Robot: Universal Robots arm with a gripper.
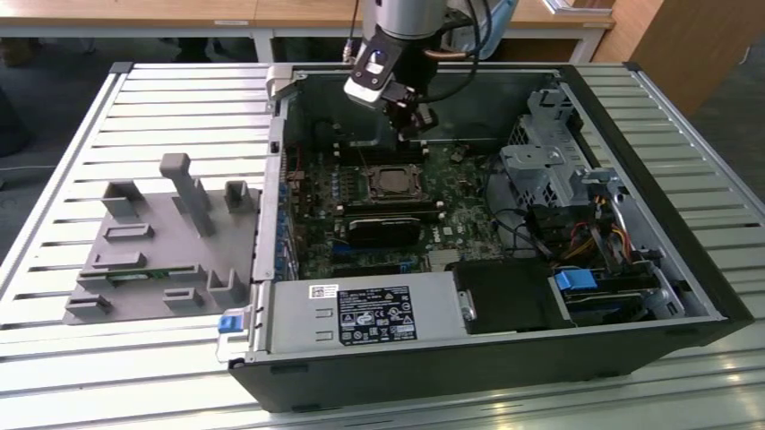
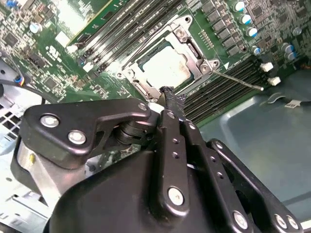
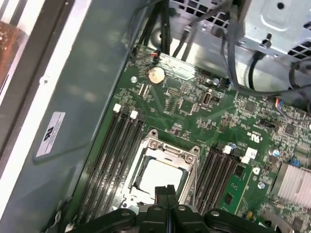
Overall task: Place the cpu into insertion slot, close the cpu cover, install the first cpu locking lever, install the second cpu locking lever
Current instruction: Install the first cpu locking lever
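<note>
Cpu (image 3: 160, 175) sits in slot (image 3: 137, 180), cover (image 3: 167, 145) flat over it. Gripper (image 3: 165, 189), closed and empty, hovers at slot's edge. Lever (image 2: 238, 80) stands unlatched. A slipping fingertip could gouge the board (image 3: 194, 116).

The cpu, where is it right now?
In both wrist views the cpu lies under the cpu cover on the green board, between two banks of memory slots.

Silver-grey arm (image 1: 404, 16); black claw (image 2: 169, 94), silver screws (image 2: 175, 195)
</note>
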